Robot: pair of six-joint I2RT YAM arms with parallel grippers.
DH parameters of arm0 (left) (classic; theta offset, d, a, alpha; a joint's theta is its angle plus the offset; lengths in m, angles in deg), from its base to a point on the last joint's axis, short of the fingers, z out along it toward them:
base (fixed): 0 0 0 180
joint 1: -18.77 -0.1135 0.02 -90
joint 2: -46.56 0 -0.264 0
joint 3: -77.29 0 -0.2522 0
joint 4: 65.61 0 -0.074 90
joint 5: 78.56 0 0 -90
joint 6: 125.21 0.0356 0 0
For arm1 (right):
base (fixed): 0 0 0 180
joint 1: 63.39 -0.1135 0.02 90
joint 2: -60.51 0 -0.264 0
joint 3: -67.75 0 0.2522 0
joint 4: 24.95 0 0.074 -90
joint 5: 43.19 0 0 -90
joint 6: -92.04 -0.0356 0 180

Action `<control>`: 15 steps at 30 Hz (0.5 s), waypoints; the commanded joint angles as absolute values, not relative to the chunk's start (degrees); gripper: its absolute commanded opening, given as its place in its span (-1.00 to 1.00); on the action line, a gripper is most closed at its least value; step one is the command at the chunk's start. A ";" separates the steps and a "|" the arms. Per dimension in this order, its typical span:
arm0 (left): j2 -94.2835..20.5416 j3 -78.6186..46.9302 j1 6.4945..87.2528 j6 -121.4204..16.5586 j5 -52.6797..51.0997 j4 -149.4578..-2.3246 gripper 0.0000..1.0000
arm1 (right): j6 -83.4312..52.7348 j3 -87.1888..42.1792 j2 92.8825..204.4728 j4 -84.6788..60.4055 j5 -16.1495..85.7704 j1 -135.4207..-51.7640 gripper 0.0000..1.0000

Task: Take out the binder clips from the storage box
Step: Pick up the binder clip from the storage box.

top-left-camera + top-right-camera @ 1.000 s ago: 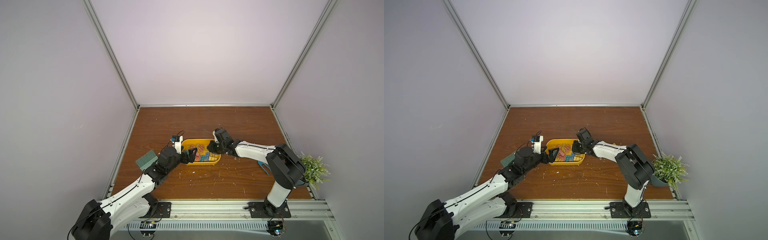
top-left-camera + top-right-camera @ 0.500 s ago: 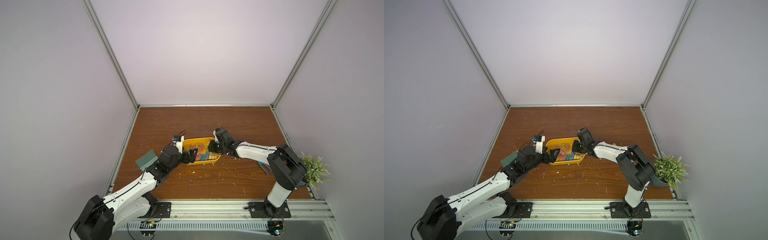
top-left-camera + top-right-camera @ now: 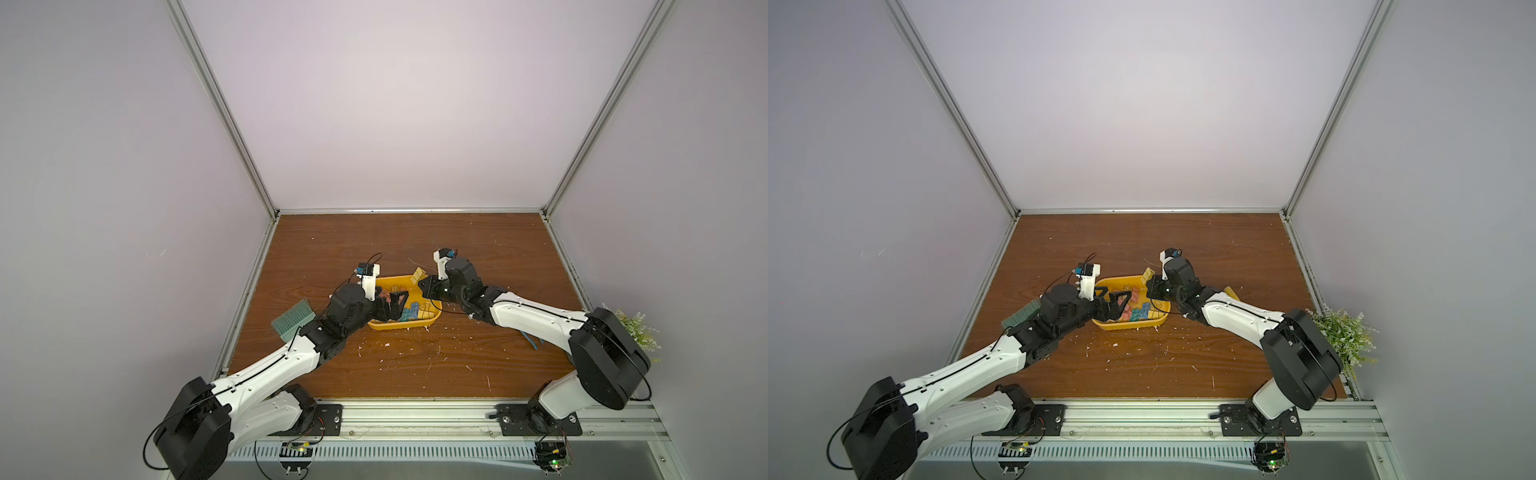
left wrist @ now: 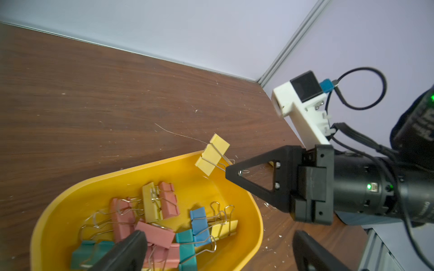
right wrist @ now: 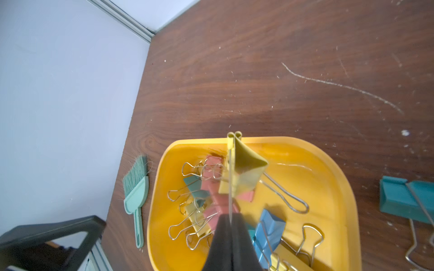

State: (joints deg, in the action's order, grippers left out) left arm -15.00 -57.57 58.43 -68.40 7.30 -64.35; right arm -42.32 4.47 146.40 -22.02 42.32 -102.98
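Observation:
The yellow storage box (image 3: pixel 403 326) (image 3: pixel 1129 326) (image 4: pixel 94 194) (image 5: pixel 155 199) sits mid-table with several pastel binder clips (image 3: pixel 409 311) (image 3: pixel 1138 311) (image 4: pixel 159 232) (image 5: pixel 211 185) inside. My right gripper (image 3: pixel 422 286) (image 3: pixel 1149 289) (image 4: pixel 229 172) (image 5: pixel 231 217) is shut on the wire handle of a yellow binder clip (image 3: pixel 417 276) (image 3: pixel 1147 277) (image 4: pixel 212 154) (image 5: pixel 246 169), which hangs above the box's far right corner. My left gripper (image 3: pixel 395 305) (image 3: pixel 1119 305) (image 4: pixel 218 234) is open. One of its fingers (image 4: pixel 126 253) is over the clips and the other is outside the rim.
A green hand brush (image 3: pixel 293 318) (image 3: pixel 1021 316) (image 5: pixel 136 187) lies left of the box. A teal clip (image 5: pixel 404 199) lies on the table beside the box. A blue garden fork (image 3: pixel 530 340) lies under the right arm and a plant (image 3: pixel 636 332) stands at the right edge. White scraps (image 3: pixel 386 345) dot the wood.
My right gripper has closed on the yellow clip's wire handle and raised it over the box's corner. The left gripper has stayed open at the box.

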 commanded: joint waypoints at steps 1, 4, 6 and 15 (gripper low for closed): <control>-16.90 -55.86 59.69 -70.04 9.15 -62.73 0.99 | -42.17 7.01 139.97 -25.06 46.36 -101.82 -1.00; -18.57 -54.82 59.97 -70.38 9.06 -62.50 1.00 | -45.06 10.74 134.53 -25.75 47.54 -99.35 -1.00; -19.71 -54.01 60.56 -70.47 9.61 -62.15 1.00 | -46.40 13.69 131.14 -26.79 47.77 -97.17 -1.00; -30.94 -44.35 67.87 -69.55 15.99 -65.24 0.99 | -53.32 23.04 126.58 -30.76 45.19 -88.31 -1.00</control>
